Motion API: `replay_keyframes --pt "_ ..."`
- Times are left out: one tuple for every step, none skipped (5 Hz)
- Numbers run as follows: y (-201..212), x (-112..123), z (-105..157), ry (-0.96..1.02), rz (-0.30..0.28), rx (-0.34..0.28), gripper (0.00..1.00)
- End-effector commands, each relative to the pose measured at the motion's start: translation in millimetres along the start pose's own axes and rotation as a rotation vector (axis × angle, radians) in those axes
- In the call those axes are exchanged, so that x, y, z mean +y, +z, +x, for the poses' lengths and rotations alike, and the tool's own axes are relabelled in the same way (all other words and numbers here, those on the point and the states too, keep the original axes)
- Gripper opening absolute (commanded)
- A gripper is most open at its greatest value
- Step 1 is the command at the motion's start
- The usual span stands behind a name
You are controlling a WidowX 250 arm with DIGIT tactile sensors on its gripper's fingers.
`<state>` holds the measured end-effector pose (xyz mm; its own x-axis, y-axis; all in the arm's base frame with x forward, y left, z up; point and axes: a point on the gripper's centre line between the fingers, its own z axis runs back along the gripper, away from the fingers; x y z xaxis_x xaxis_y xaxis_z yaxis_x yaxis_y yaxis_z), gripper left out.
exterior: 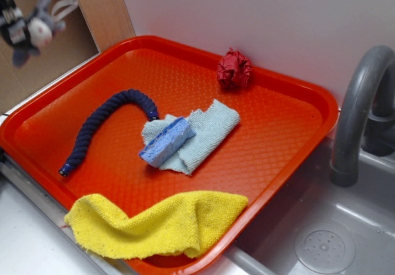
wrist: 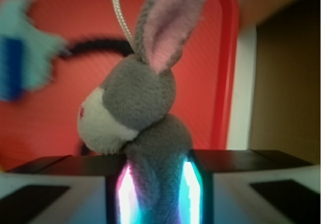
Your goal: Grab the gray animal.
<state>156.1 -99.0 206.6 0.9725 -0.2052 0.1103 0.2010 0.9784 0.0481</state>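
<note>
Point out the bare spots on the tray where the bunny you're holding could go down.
Bare patches: the back left of the tray, behind the rope; and the right side, between the red ball, the blue cloth and the rim. The middle is crowded with rope, sponge and cloth; the yellow towel covers the front edge.

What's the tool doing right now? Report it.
Tool: shut on the gray animal, lifted off the tray.
</note>
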Motion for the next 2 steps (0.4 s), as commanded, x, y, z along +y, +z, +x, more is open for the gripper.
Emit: replay_keyframes --pt "75.7 4.2 -12.5 0.086 -0.138 -0.229 0.00" --pt "60.7 13.3 -6.8 0.058 -0.200 -0.166 0.09"
